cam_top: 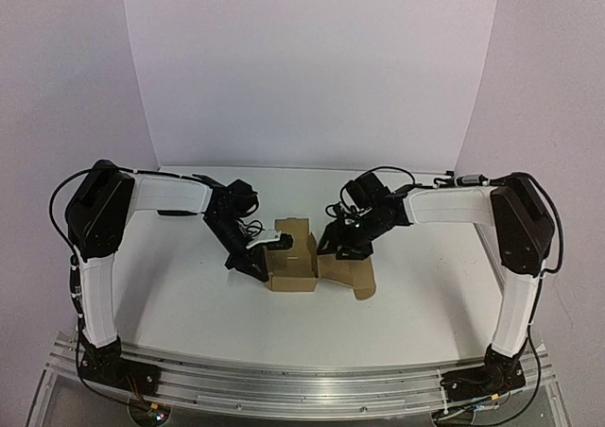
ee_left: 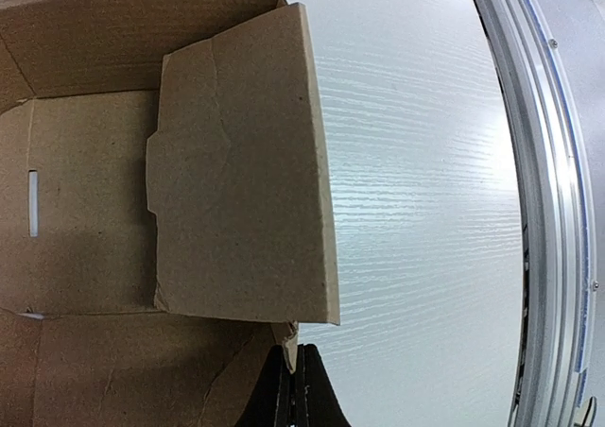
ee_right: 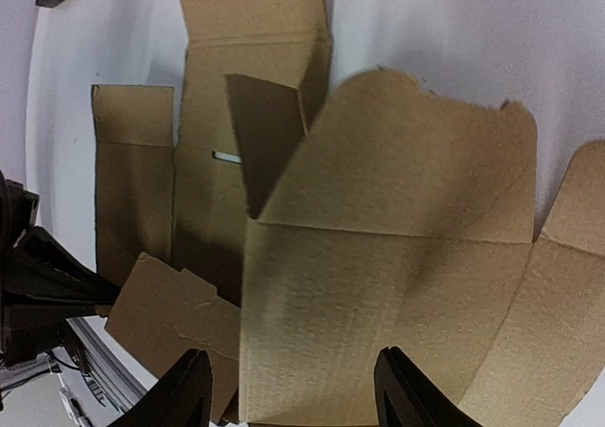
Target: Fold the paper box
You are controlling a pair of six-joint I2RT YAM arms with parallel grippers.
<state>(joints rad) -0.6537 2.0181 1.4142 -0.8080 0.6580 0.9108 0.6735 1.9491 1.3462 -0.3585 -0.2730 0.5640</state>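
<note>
— What is nearest?

— A metal rail (cam_top: pixel 302 375) along the near edge of the white surface (cam_top: pixel 189 304), with both arms bolted to it.

— And the paper box?

— The paper box (cam_top: pixel 293 262) sits mid-surface between the two arms, half built. Brown walls stand around an open top, and a flap (cam_top: pixel 357 276) lies flat on the surface to its right. The wrist view shows a thin slot (ee_left: pixel 33 203) cut in one inner panel.

— The left gripper?

— The left gripper (ee_left: pixel 297 361) is at the box's left side, clenched tight. Its tips meet the edge of a cardboard wall. I cannot tell whether any card is nipped between them.

— The right one?

— The right gripper (ee_right: pixel 293 361) is at the box's right side, above the flat flap. It is released, with its fingers (ee_right: pixel 194 394) spread wide. A broad cardboard panel (ee_right: pixel 378 257) lies between them, and there is a clear gap beside one finger, so it grasps nothing.

— Farthest back?

— A plain white backdrop (cam_top: pixel 312 68) rises behind the surface.
</note>
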